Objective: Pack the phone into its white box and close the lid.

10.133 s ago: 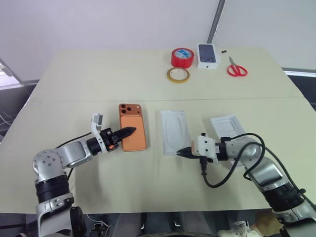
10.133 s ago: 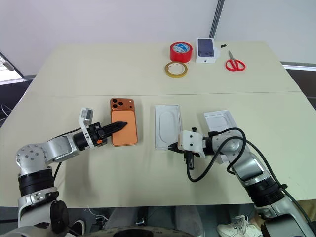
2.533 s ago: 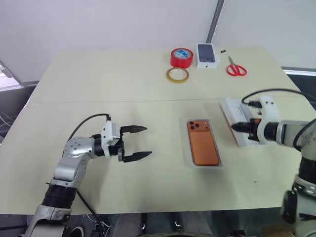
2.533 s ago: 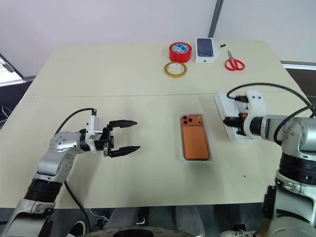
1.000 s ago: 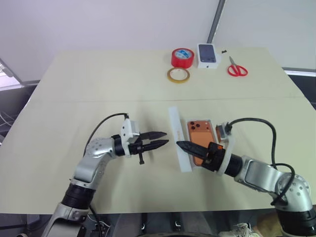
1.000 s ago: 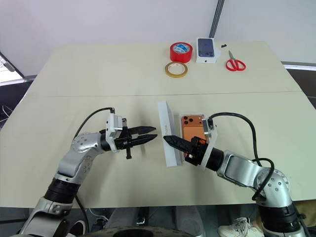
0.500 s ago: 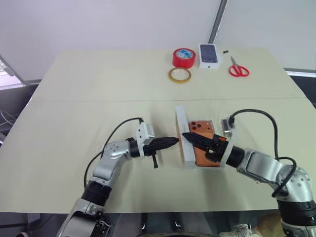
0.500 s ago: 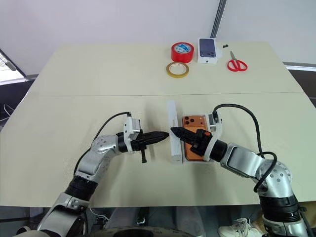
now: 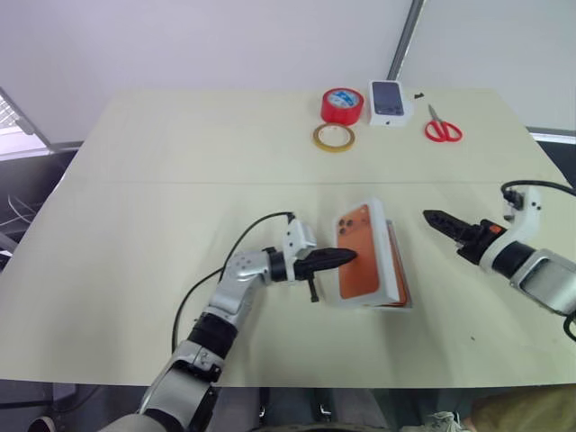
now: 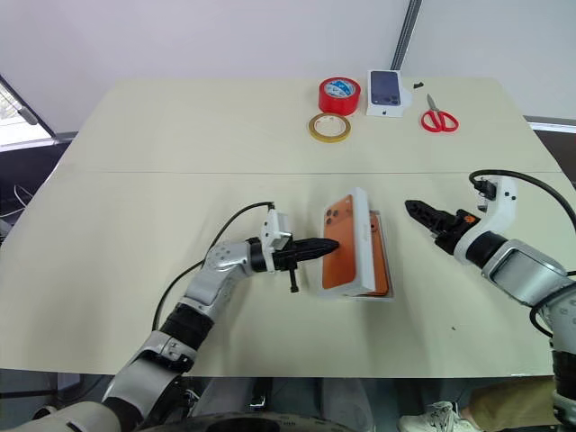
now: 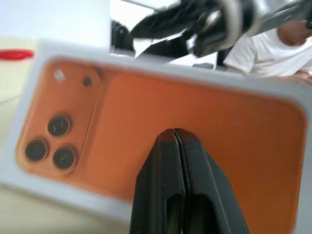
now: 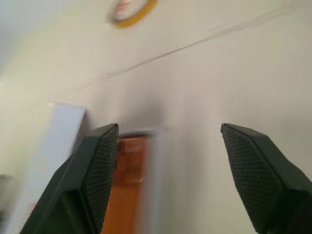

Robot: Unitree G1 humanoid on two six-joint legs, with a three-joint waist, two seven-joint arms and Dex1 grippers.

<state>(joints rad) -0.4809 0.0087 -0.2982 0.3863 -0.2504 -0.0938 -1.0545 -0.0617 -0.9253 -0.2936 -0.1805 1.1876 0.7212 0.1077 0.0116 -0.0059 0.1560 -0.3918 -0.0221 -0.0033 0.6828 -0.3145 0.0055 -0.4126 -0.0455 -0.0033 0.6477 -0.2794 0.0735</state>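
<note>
The white box [image 10: 357, 296], a shallow tray, lies at the table's middle with the copper-orange phone [image 10: 381, 270] in it. The lid [image 9: 360, 252] leans tilted over them, one long edge down on the tray's left side. Its raised outer face shows an orange phone picture with a white border, also seen in the left wrist view [image 11: 195, 112]. My left gripper [image 9: 349, 256] is shut, its tip [image 11: 174, 132] against that face. My right gripper [image 10: 430, 225] hangs open to the right of the box, apart from it, with nothing between its fingers [image 12: 97, 165].
At the table's far edge stand a red tape roll [image 9: 340, 105], a yellow tape ring [image 9: 333, 137], a small white box with a dark phone picture [image 9: 389, 99] and red scissors [image 9: 441, 129]. A person in a white shirt [image 11: 263, 48] shows behind the lid.
My right gripper let go of the lid, opened and swung away to the right. The lid tipped from standing on its edge to leaning over the phone. My shut left gripper moved right onto it.
</note>
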